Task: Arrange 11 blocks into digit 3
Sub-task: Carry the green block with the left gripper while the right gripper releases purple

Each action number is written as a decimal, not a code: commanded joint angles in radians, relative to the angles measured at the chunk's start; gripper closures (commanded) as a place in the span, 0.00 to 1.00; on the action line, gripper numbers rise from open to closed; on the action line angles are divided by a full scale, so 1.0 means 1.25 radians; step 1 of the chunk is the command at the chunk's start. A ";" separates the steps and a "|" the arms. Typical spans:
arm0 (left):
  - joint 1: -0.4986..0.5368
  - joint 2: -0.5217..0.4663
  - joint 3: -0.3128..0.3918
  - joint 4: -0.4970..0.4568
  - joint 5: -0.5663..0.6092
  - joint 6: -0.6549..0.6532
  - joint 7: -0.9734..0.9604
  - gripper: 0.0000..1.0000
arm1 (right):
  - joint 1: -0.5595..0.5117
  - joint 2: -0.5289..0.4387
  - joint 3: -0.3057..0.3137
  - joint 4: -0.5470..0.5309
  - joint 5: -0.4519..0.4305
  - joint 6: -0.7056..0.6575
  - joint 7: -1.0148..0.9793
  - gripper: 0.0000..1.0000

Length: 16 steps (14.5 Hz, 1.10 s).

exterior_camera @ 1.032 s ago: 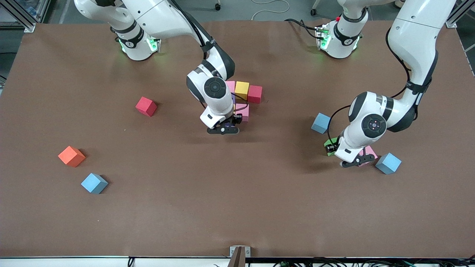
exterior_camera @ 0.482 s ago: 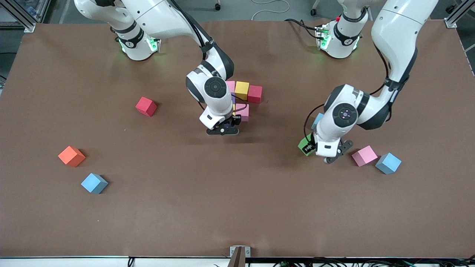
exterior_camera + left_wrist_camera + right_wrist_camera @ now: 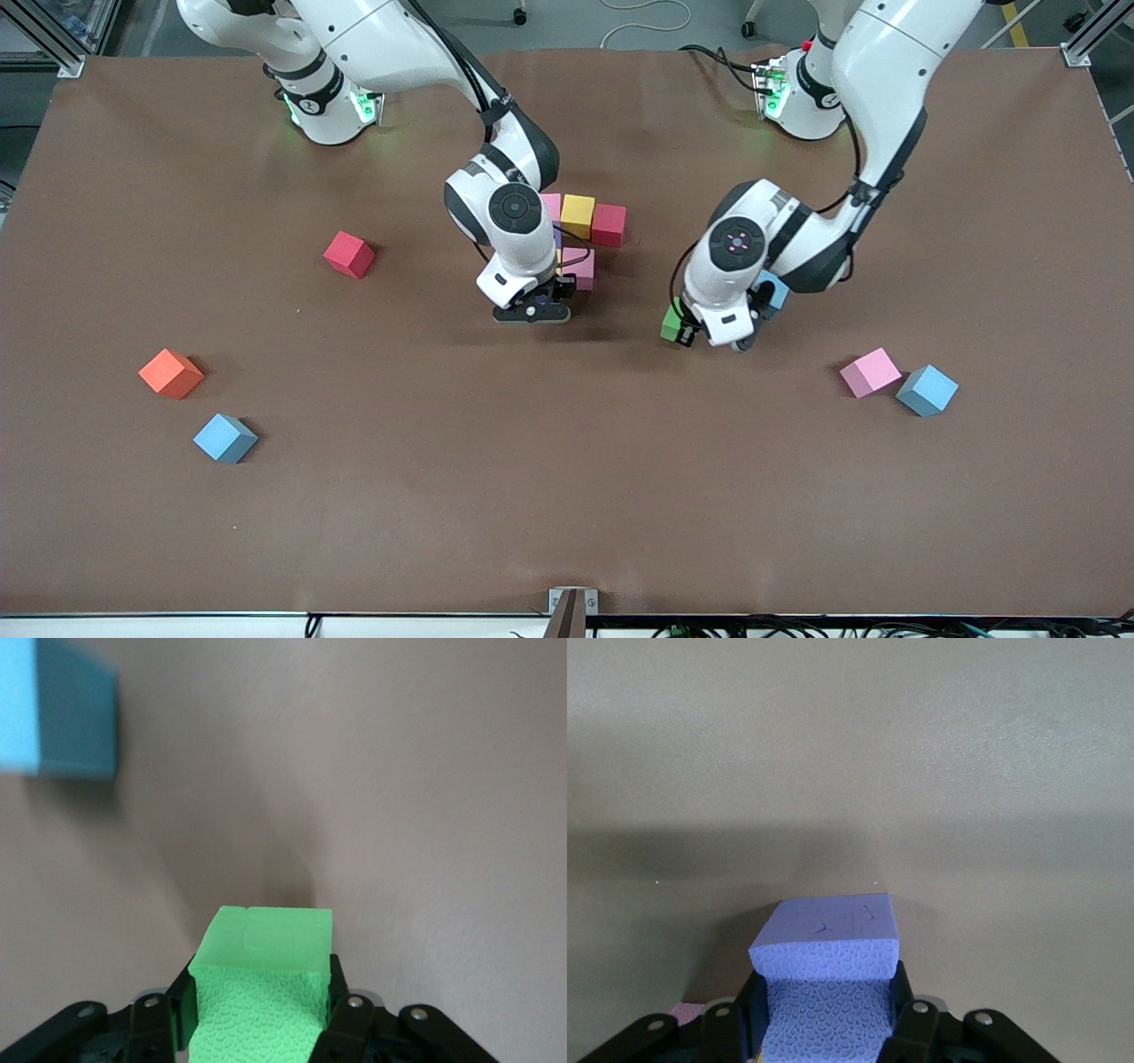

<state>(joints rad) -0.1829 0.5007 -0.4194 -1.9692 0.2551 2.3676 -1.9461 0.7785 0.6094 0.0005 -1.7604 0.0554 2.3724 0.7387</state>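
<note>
A partial figure lies mid-table: a pink block (image 3: 551,206), a yellow block (image 3: 578,215) and a red block (image 3: 609,224) in a row, with another pink block (image 3: 582,268) nearer the camera. My right gripper (image 3: 532,311) is low beside that second pink block, shut on a purple block (image 3: 828,970). Toward the left arm's end of the cluster, my left gripper (image 3: 689,331) is over bare table, shut on a green block (image 3: 672,323), also in the left wrist view (image 3: 263,979). A light blue block (image 3: 774,289) lies under the left wrist.
Loose blocks: a red one (image 3: 349,254), an orange cube (image 3: 171,373) and a light blue one (image 3: 225,438) toward the right arm's end; a pink one (image 3: 870,372) close to a light blue one (image 3: 927,390) toward the left arm's end.
My left arm has carried the green block away from the pink and light blue pair toward the middle of the table. The right arm has not moved.
</note>
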 commanded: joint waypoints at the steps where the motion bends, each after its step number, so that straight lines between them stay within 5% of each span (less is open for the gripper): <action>1: -0.029 -0.008 0.002 -0.005 -0.006 0.011 -0.170 0.69 | 0.009 0.007 -0.002 0.009 -0.003 -0.003 0.026 0.78; 8: -0.109 0.003 0.002 -0.011 -0.005 0.050 -0.406 0.69 | 0.010 0.007 0.000 0.009 -0.001 -0.001 0.032 0.71; 10: -0.125 0.004 0.002 -0.028 -0.006 0.083 -0.413 0.69 | 0.008 0.007 -0.002 0.009 -0.001 -0.004 0.031 0.36; 11: -0.125 0.006 0.002 -0.040 -0.006 0.089 -0.413 0.69 | 0.007 0.007 -0.002 0.009 -0.003 -0.004 0.028 0.04; 16: -0.131 0.001 -0.029 -0.057 -0.006 0.089 -0.416 0.69 | -0.001 0.006 0.000 0.025 -0.003 -0.008 0.026 0.00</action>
<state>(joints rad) -0.3432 0.5152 -0.4417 -2.0254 0.2551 2.4657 -2.4542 0.7809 0.6104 -0.0011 -1.7569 0.0554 2.3730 0.7583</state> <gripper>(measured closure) 0.445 0.000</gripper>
